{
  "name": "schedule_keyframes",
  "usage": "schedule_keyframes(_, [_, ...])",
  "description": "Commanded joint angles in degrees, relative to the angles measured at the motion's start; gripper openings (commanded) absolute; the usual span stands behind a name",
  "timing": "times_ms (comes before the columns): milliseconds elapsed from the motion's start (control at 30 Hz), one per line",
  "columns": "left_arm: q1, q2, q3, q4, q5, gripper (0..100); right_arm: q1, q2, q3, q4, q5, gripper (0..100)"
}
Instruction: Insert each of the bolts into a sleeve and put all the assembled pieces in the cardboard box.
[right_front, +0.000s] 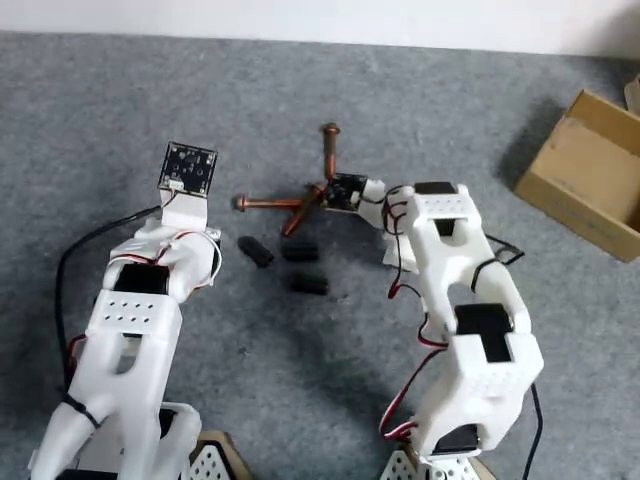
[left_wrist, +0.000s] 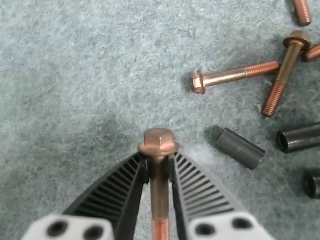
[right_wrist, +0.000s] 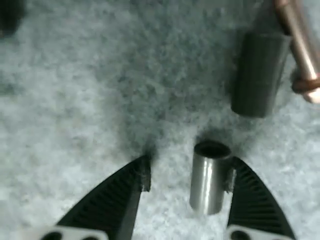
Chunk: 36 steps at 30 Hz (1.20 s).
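Note:
My left gripper (left_wrist: 158, 159) is shut on a copper bolt (left_wrist: 159, 145), whose hex head sticks out past the fingertips well above the grey carpet. Other copper bolts (left_wrist: 232, 77) lie loose ahead of it, crossed in a small pile (right_front: 300, 205) in the high view. Three black sleeves (right_front: 300, 252) lie on the carpet between the arms. My right gripper (right_wrist: 188, 172) is open around a dark sleeve (right_wrist: 210, 175), which rests against one finger with its open end showing. Another sleeve (right_wrist: 257, 75) and a bolt (right_wrist: 300, 45) lie beyond it.
The cardboard box (right_front: 590, 175) stands open at the far right edge of the carpet, away from both arms. The left arm (right_front: 150, 290) and right arm (right_front: 460, 280) flank the parts pile. Cables trail beside each arm.

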Motion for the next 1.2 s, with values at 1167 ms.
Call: schedule_keyframes(1167, [-0.1,-2.2,2.2,-7.0,-0.5,1,8.7,-3.1,-6.4,-3.2,-11.0,0.5])
